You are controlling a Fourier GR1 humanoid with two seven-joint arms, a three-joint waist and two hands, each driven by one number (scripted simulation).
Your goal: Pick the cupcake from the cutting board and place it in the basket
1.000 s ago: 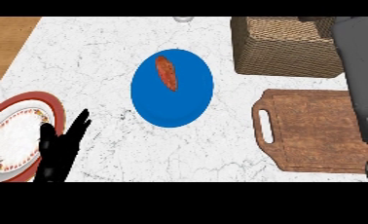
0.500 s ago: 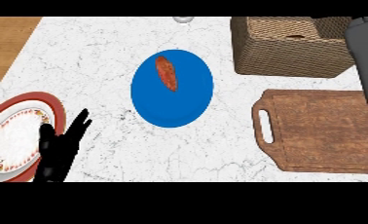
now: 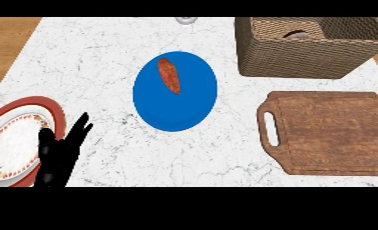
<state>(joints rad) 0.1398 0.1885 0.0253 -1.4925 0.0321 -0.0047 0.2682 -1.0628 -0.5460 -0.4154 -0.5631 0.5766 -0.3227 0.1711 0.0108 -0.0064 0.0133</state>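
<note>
At the worktop's [image 3: 111, 59] left edge sits a red-rimmed plate [image 3: 38, 108], and the left hand [image 3: 57, 156] rests beside it near the front-left corner with its fingers [image 3: 80, 126] spread wide and upright, holding nothing. At the worktop's centre lies a blue plate [image 3: 177, 109] carrying a reddish sausage-like item [image 3: 170, 75]. Toward the right edge, the wooden cutting board [image 3: 325, 131] lies bare at the front, while the wicker basket [image 3: 295, 56] stands in the back-right corner with the cupcake [image 3: 296, 35] partly visible inside it.

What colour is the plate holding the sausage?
Solid blue. The plate with the reddish-brown sausage shows best in the head view.
</note>
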